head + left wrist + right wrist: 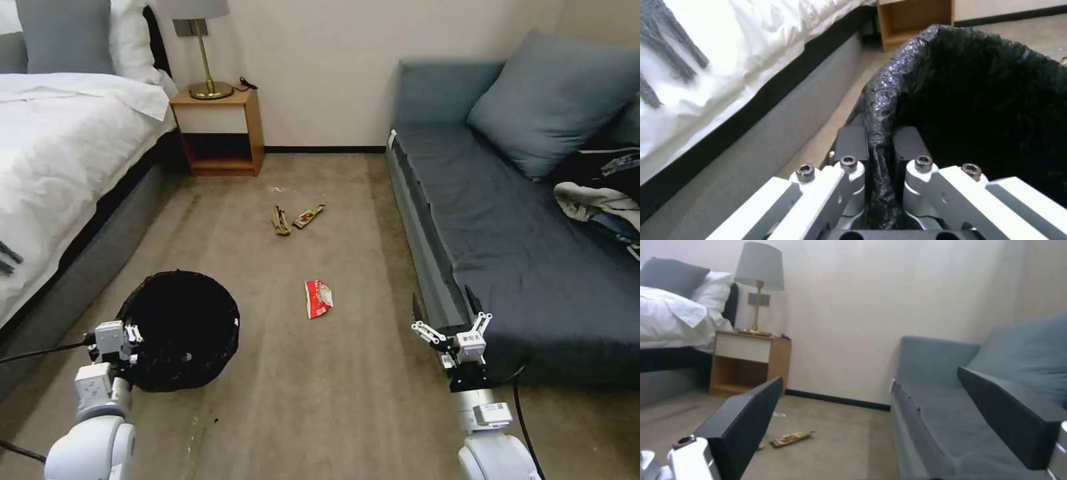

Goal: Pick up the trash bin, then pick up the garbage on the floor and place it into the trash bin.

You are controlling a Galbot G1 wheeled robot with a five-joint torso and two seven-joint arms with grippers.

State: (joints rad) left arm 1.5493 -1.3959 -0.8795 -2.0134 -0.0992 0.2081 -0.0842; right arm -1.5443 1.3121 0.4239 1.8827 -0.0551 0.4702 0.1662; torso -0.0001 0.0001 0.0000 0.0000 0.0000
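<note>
No legible text, labels, brands, numbers or signs. Print on red-and-white wrapper [318, 298] too small to read.

Trash bin at the bedside, three pieces of garbage loose on the floor [320, 400]

We see the round black trash bin [180, 330] upright with its crinkled black liner folded over the rim, pinched at its near edge by the left end effector [130, 337]; on the beige carpet a red-and-white wrapper [318, 298] lies mid-floor, and farther off a brown banana peel [281, 221] sits just beside a gold-brown snack wrapper [308, 215]
</note>
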